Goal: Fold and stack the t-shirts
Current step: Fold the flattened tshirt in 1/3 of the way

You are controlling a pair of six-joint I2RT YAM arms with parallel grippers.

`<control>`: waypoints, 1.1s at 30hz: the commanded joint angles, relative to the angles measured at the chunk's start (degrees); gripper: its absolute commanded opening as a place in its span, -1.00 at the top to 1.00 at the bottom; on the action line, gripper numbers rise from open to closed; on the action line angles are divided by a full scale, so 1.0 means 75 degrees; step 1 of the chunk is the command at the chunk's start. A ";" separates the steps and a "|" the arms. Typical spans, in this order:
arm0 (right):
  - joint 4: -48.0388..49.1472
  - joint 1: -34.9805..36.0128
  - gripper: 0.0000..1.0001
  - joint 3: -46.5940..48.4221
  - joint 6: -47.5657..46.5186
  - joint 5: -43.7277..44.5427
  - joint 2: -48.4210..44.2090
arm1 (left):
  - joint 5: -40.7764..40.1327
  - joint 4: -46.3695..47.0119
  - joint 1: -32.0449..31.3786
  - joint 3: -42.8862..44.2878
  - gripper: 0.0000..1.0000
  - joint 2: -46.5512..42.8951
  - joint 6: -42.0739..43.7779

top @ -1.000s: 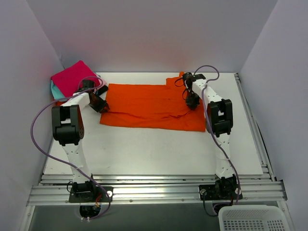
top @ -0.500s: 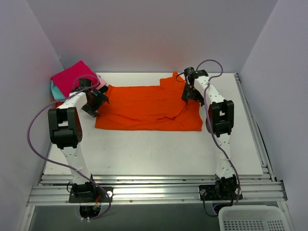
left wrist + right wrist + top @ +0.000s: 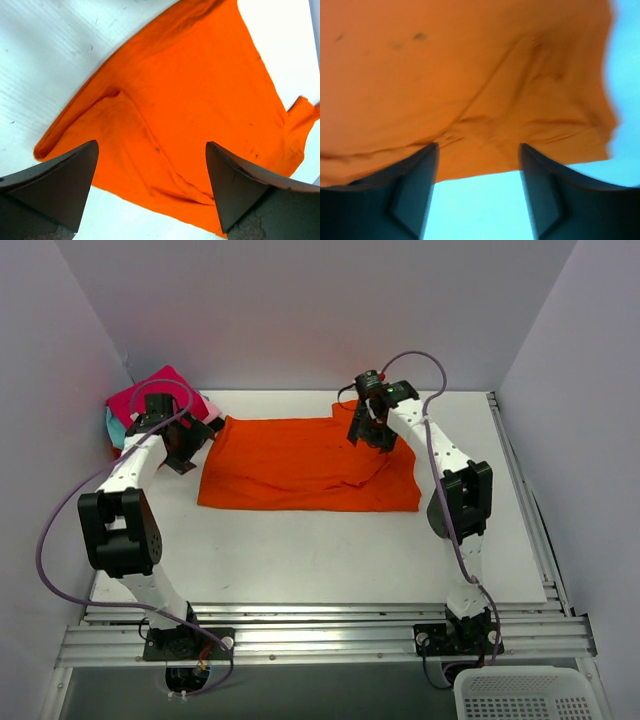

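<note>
The large orange t-shirt point(image 3: 290, 465) lies folded into a wide flat rectangle in the middle of the white table point(image 3: 300, 560). My left gripper point(image 3: 187, 448) hovers just off its left edge, open, and in the left wrist view its fingers point(image 3: 60, 180) stand wide apart above the orange cloth point(image 3: 190, 90) with nothing between them. My right gripper point(image 3: 372, 432) hangs over the shirt's back right part. It is open too, with only the shirt's edge point(image 3: 445, 65) and bare table under its jaws. A stack of folded t-shirts, magenta point(image 3: 148, 395) on top of teal point(image 3: 113, 426), sits at the back left.
A white plastic basket point(image 3: 520, 695) stands below the table's near right corner. Grey walls close in the left, back and right sides. An aluminium rail point(image 3: 320, 625) runs along the near edge by the arm bases.
Both grippers have opened and let go of the orange shirt. The left one has drawn back to the left, the right one up and to the left. The shirt has slid slightly left.
</note>
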 commanded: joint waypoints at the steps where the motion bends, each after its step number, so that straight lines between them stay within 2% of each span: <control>1: 0.0109 0.0636 -0.10 -0.0516 0.0531 -0.0540 -0.0300 | 0.0056 -0.0071 0.0028 -0.0261 -0.95 -0.0560 0.0233; 4: 0.0437 0.0825 0.54 -0.1242 0.0695 -0.0705 -0.0558 | 0.0091 -0.0235 0.0028 -0.0425 -0.96 -0.0806 0.0374; 9: 0.0824 0.0826 0.54 -0.2310 0.0696 -0.0635 -0.0817 | 0.0080 -0.0154 0.0016 -0.1115 -0.98 -0.1322 0.0515; 12: 0.0825 0.0826 0.44 -0.2497 0.0684 -0.0483 -0.0852 | 0.0103 -0.0165 0.0028 -0.1327 -0.99 -0.1557 0.0608; 13: 0.0836 0.0826 0.34 -0.2533 0.0696 -0.0366 -0.0864 | 0.0103 -0.0165 0.0028 -0.1432 -0.99 -0.1638 0.0643; 16: 0.0883 0.0755 0.26 -0.2615 0.0661 -0.0201 -0.0852 | 0.0115 -0.0177 0.0028 -0.1597 -1.00 -0.1768 0.0726; 33: 0.1165 0.0533 0.30 -0.2475 0.0579 -0.0248 -0.0173 | 0.0185 -0.0200 0.0028 -0.1422 -1.00 -0.1546 0.0960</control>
